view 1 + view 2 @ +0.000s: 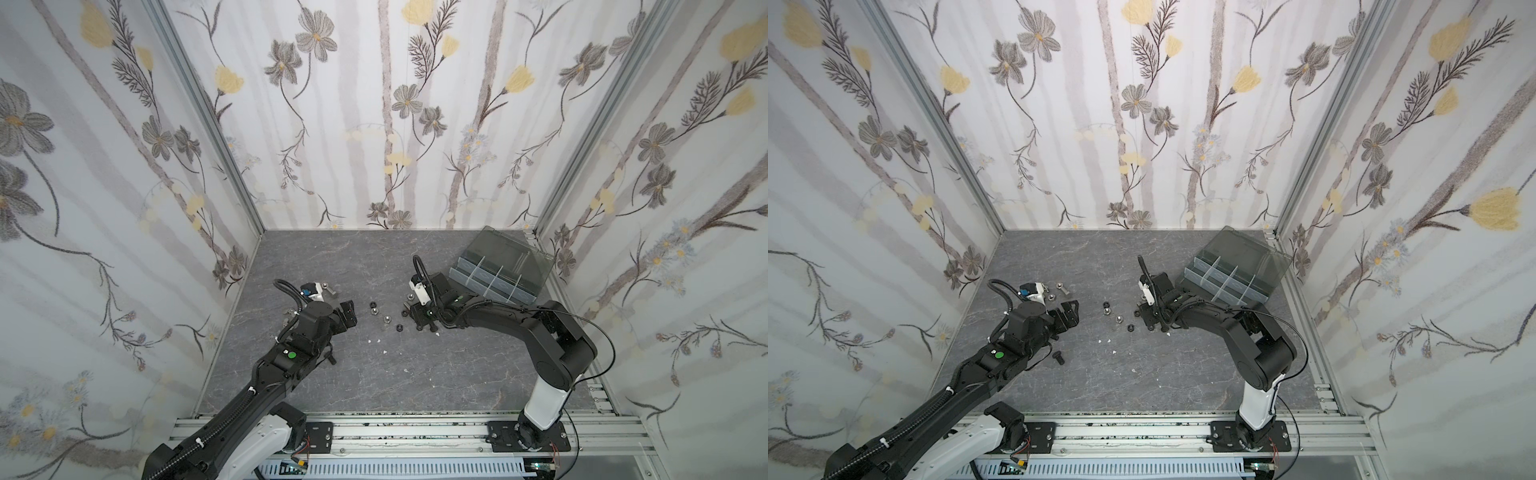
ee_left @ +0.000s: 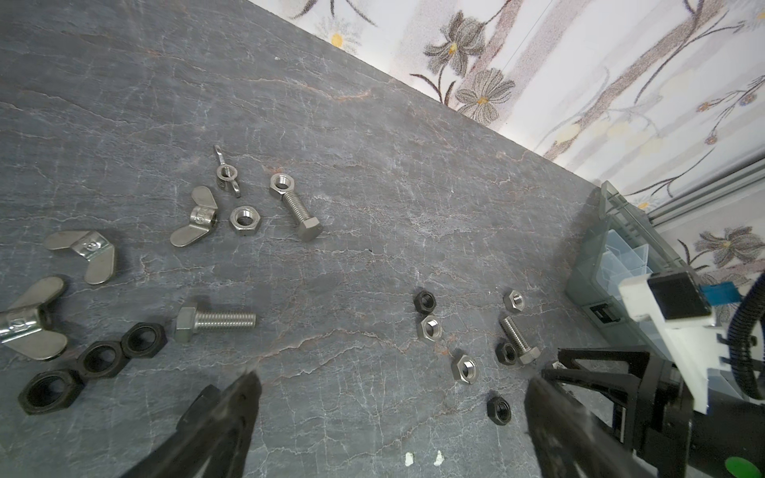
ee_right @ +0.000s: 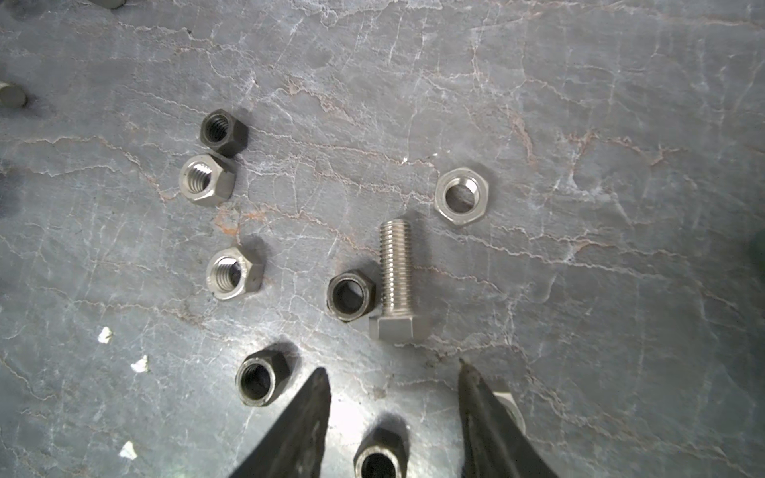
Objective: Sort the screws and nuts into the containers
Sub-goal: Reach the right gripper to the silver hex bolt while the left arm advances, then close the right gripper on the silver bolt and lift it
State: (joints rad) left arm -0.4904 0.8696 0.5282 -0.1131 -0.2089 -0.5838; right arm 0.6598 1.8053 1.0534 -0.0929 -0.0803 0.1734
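Observation:
In the right wrist view my right gripper [image 3: 392, 366] hangs low over the floor with its jaws apart. A black nut [image 3: 378, 459] lies between the fingers, untouched. Just ahead lies a silver screw [image 3: 396, 281] with another black nut [image 3: 351, 294] against its shaft and a silver nut [image 3: 461, 201] beyond. My left gripper [image 2: 394, 377] is wide open over bare floor, holding nothing. Two silver screws [image 2: 296, 207] [image 2: 215, 322] lie further out. The organizer box [image 1: 494, 274], with its containers, stands at the back right behind my right gripper [image 1: 415, 320].
Several wing nuts [image 2: 194, 221] and three large black nuts [image 2: 99, 358] lie near the left arm. A black screw [image 1: 1057, 356] rests beside the left forearm. White specks [image 1: 374, 340] dot the floor. The box's smoky lid [image 1: 503, 249] stands raised. Patterned walls enclose three sides.

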